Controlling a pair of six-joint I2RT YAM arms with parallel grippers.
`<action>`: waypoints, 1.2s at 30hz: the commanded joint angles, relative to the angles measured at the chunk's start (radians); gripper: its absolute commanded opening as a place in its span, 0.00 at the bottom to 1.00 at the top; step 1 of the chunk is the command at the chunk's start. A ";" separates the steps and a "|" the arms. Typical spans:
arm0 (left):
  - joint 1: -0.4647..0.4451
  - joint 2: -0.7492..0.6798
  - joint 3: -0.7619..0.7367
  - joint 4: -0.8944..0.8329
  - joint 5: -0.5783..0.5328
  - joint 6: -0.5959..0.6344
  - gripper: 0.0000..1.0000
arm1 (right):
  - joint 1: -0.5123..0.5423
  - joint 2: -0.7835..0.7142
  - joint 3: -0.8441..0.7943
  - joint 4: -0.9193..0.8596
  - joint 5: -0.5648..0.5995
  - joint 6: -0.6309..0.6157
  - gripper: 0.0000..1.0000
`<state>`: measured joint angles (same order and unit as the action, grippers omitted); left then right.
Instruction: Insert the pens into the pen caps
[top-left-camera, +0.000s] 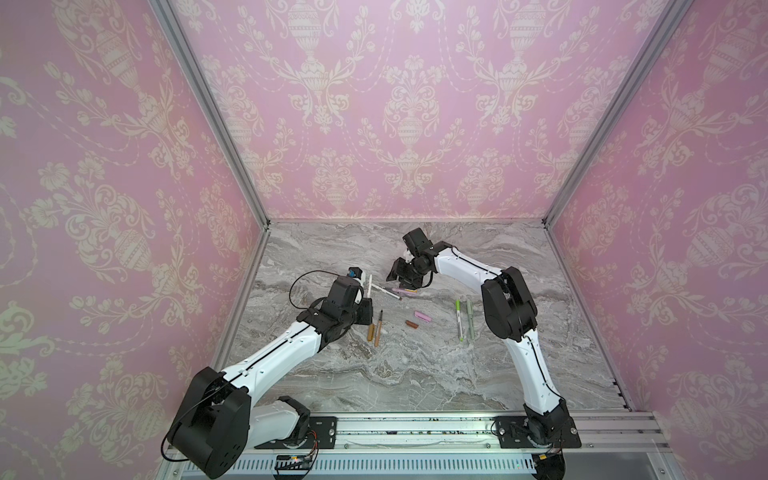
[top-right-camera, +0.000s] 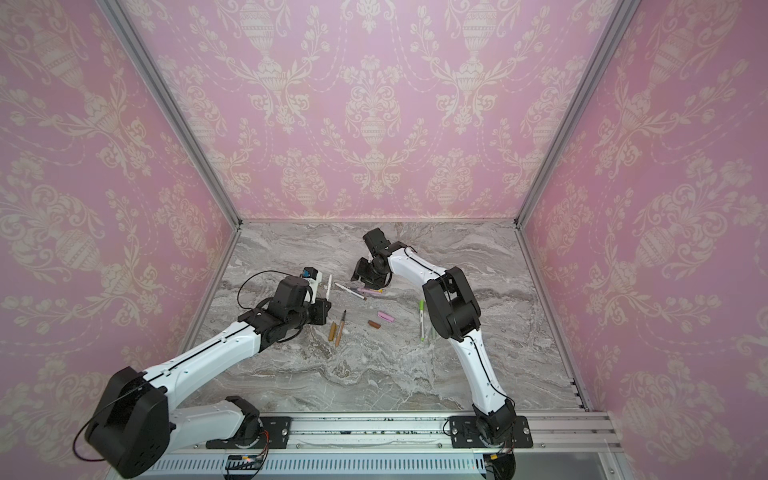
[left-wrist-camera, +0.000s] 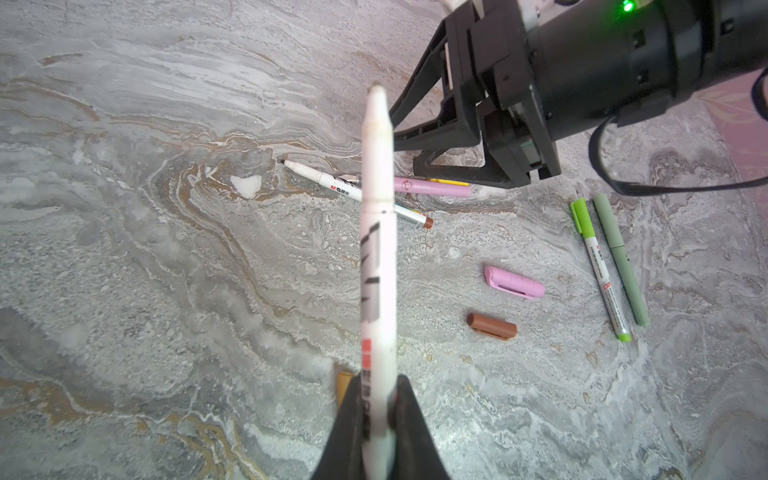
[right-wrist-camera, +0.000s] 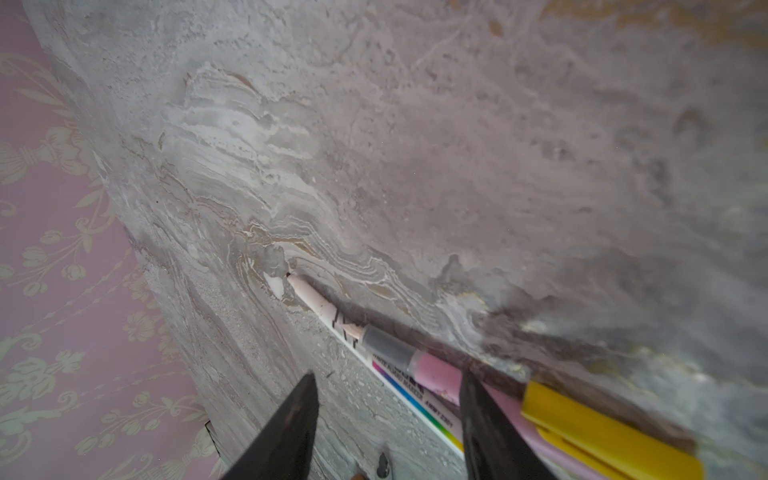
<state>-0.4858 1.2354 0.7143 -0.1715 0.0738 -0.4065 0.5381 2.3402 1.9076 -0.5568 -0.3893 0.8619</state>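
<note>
My left gripper (left-wrist-camera: 376, 384) is shut on a white pen (left-wrist-camera: 377, 232), held off the table with its tip pointing up and away (top-left-camera: 369, 286). My right gripper (right-wrist-camera: 386, 382) is open and low over a white pen with a brown end (left-wrist-camera: 332, 185), a pink pen (left-wrist-camera: 432, 188) and a yellow cap (right-wrist-camera: 602, 432). The white barrel runs between its fingers and the pink pen passes under one finger. A pink cap (left-wrist-camera: 514, 283) and a brown cap (left-wrist-camera: 491, 326) lie loose mid-table. A tan pen (top-left-camera: 379, 328) and tan cap (top-left-camera: 370, 332) lie beside my left gripper (top-left-camera: 365, 311).
A white pen with a bright green cap (left-wrist-camera: 600, 270) and a sage green pen (left-wrist-camera: 621, 257) lie side by side near the right arm's elbow (top-left-camera: 507, 303). Pink patterned walls close in the marble table (top-left-camera: 415, 374) on three sides.
</note>
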 joint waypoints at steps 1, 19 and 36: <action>0.013 -0.013 -0.005 0.010 0.021 -0.002 0.00 | -0.001 0.019 0.016 0.001 0.006 0.009 0.55; 0.017 -0.011 0.004 0.010 0.027 -0.008 0.00 | -0.019 -0.062 -0.135 -0.013 0.088 -0.013 0.55; 0.017 -0.014 0.007 0.011 0.037 -0.014 0.00 | -0.062 -0.232 -0.374 -0.042 0.119 -0.075 0.55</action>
<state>-0.4786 1.2354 0.7143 -0.1650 0.0956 -0.4065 0.4835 2.1361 1.5681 -0.5327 -0.3050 0.8211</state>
